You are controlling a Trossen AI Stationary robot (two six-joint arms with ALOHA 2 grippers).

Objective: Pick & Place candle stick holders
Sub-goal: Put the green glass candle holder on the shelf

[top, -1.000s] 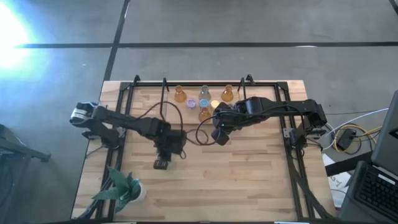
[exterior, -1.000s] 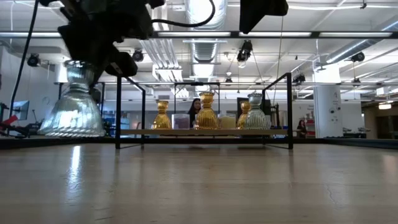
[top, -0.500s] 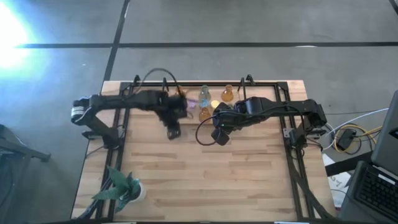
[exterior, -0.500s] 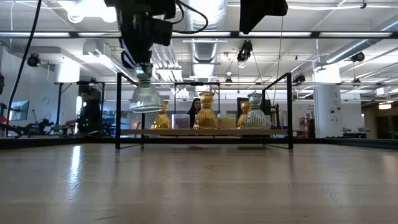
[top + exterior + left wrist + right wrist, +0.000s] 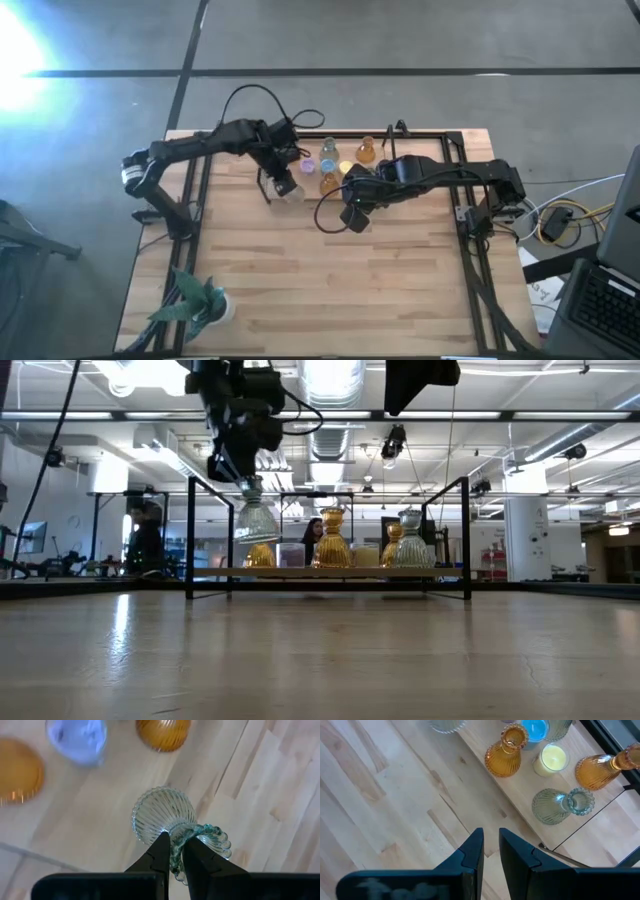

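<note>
**Clear holder carried across to the far-edge group**

A wooden desk [image 5: 330, 290] with a black frame stands on a grey floor; the low view looks past it into a workshop, where a person shows far behind. Over the last second the left arm swings from the middle of the desk toward its far edge. Its left pincer [image 5: 172, 851], clenched on the scalloped rim of a clear ribbed holder [image 5: 165, 815], now hangs above the desk just beside the group of holders already standing there. In the low view the clear holder [image 5: 256, 518] is lifted off the surface, higher than the row behind it. By this judgement the carry is almost over and the set-down remains.

Surroundings:
- An amber holder [image 5: 506, 751], a blue holder [image 5: 536, 729] and a yellow holder [image 5: 549, 759] stand close together; a grey-green holder [image 5: 561, 805] and a second amber one [image 5: 601, 769] stand just beside them.
- The left wrist view shows a lilac holder [image 5: 77, 740] and two amber ones near the carried piece.
- The right pincer [image 5: 491, 851] hovers over bare wood near the group, its fingers nearly together and empty.
- A plant [image 5: 195, 300] stands at the near left corner, well apart.

Obstacles: the neighbours crowd the landing spot, so a slanted descent could knock one; the right arm lies just beside the group.
</note>
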